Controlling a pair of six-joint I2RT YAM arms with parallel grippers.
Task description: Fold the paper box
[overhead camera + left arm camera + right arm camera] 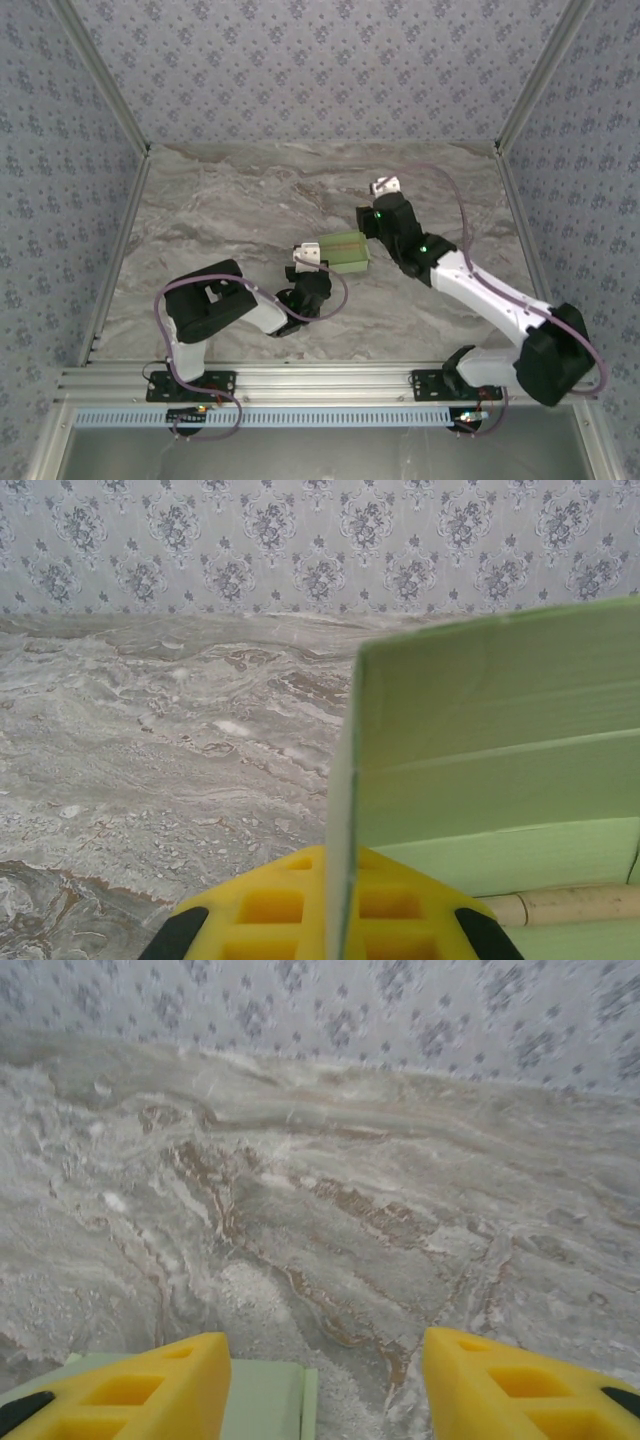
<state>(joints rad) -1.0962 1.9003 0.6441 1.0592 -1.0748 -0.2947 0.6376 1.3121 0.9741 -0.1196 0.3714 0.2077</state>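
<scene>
At the left of the scene, the left gripper [308, 257] is seen reaching in from the near-left over the grey-veined marble-pattern tabletop [230, 200], and it is closed on the paper box [347, 250], a pale light-green piece of thin card with creased panels. In the left wrist view an upright edge of the card is pinched between the yellow fingers of the left gripper [335, 885], with the box's panels [500, 740] rising to the right of that edge. A thin tan stick [570, 905] is seen lying low along the card's inner side. The box lies near the middle of the table. Its long axis runs left to right, and its left end is the one that is clamped. To the right, the right gripper [384, 190] is placed just beyond the box's right end, on the far side. Its jaws stand apart with a corner of the box and bare tabletop seen between them. In the right wrist view a corner of the green card [262, 1400] is found at the bottom edge, beside the left-hand finger and short of the fingertips [195, 1360]. The box is therefore judged to lie near and left of the right gripper [325, 1350]. Any coming press or fold on the free right end would have to be made back towards the near-left. The left arm is already in contact, and the right is the nearer one to the free end.
</scene>
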